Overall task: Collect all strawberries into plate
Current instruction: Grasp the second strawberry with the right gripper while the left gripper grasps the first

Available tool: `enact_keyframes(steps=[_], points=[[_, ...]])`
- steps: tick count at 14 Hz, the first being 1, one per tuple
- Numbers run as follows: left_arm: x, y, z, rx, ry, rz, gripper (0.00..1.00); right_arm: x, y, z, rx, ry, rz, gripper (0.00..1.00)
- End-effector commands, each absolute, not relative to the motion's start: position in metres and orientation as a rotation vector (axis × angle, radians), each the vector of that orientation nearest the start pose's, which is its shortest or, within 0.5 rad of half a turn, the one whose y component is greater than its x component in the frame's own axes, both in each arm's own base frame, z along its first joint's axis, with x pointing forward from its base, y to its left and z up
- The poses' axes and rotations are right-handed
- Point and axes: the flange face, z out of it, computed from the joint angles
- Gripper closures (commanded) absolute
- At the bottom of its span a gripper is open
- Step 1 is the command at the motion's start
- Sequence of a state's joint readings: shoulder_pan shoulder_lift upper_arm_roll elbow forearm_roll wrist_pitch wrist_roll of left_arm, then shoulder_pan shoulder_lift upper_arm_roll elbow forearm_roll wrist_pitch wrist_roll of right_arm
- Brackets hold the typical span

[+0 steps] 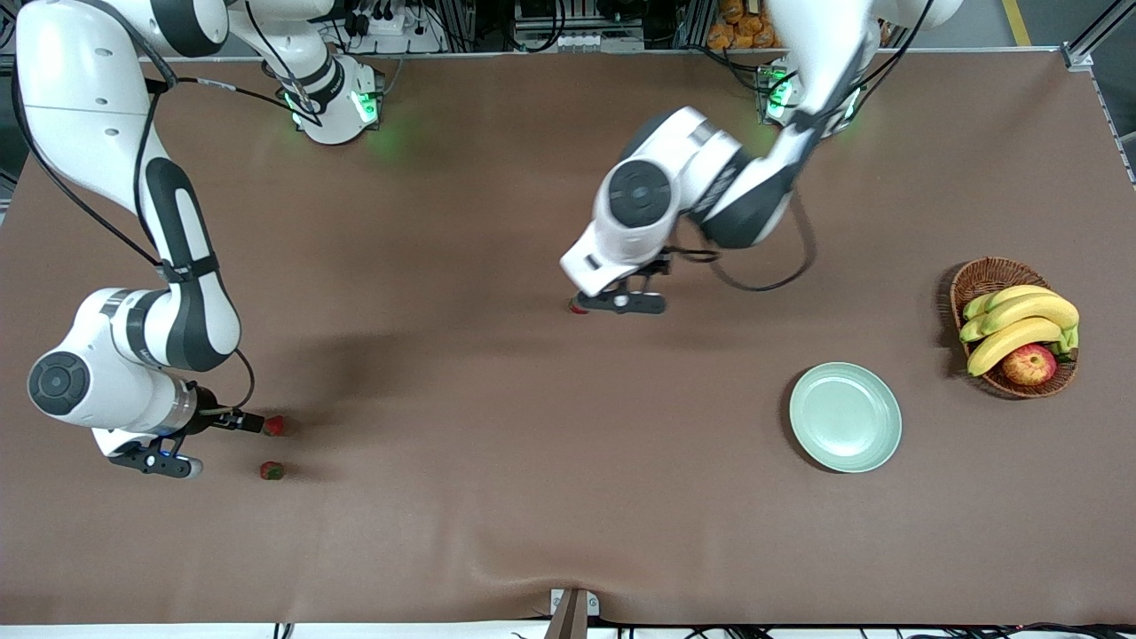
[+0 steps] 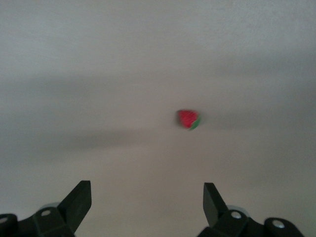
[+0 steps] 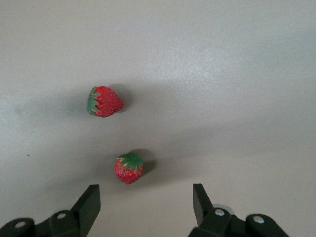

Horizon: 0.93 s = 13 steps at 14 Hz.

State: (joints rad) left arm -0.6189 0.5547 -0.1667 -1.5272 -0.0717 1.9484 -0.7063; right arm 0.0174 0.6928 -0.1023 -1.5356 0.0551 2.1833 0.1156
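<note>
White right arm bent low, right gripper [image 3: 143, 205] jaws open, empty, near two strawberries [image 3: 105, 101]; left gripper [image 2: 147, 202] jaws wide, empty.

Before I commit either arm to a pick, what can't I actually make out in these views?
- Front view: the third strawberry is mostly hidden under the left gripper; only a red sliver shows.
- Left wrist view: that berry is blurred, so its leafy top's direction is unclear.
- Front view: the basket floor is hidden under bananas and apple.
</note>
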Motion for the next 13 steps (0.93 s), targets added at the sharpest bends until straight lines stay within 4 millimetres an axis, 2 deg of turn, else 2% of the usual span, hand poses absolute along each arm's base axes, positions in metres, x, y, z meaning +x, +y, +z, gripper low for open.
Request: enact_keyframes(steps=[1, 3, 4, 6, 8, 9, 11, 12, 13], points=[[0.489, -0.498, 0.282, -3.157, -0.136, 0.301, 0.0, 0.709, -0.044, 0.232, -3.133, 0.358, 0.016, 0.24], [0.465, -0.512, 0.248, -3.144, -0.166, 0.302, 0.0, 0.709, -0.037, 0.221, -3.095, 0.424, 0.024, 0.24], [0.463, -0.511, 0.239, -3.162, -0.22, 0.272, 0.0, 0.709, -0.029, 0.214, -3.086, 0.418, 0.03, 0.24], [0.459, -0.511, 0.225, -3.171, -0.332, 0.239, 0.0, 0.705, -0.026, 0.2, -3.087, 0.417, 0.025, 0.28], [0.454, -0.516, 0.211, -3.163, -0.472, 0.225, 0.0, 0.703, -0.025, 0.193, -3.089, 0.414, 0.039, 0.37], [0.456, -0.516, 0.204, -3.164, -0.552, 0.208, 0.0, 0.702, -0.024, 0.186, -3.092, 0.411, 0.048, 0.39], [0.461, -0.515, 0.202, -3.147, -0.714, 0.191, 0.0, 0.701, -0.028, 0.185, -3.093, 0.414, 0.053, 0.54], [0.462, -0.515, 0.201, -3.131, -0.787, 0.187, 0.0, 0.701, -0.025, 0.183, -3.094, 0.407, 0.058, 0.67], [0.459, -0.512, 0.193, -3.119, -0.828, 0.188, 0.0, 0.701, -0.026, 0.184, -3.094, 0.409, 0.057, 0.87]])
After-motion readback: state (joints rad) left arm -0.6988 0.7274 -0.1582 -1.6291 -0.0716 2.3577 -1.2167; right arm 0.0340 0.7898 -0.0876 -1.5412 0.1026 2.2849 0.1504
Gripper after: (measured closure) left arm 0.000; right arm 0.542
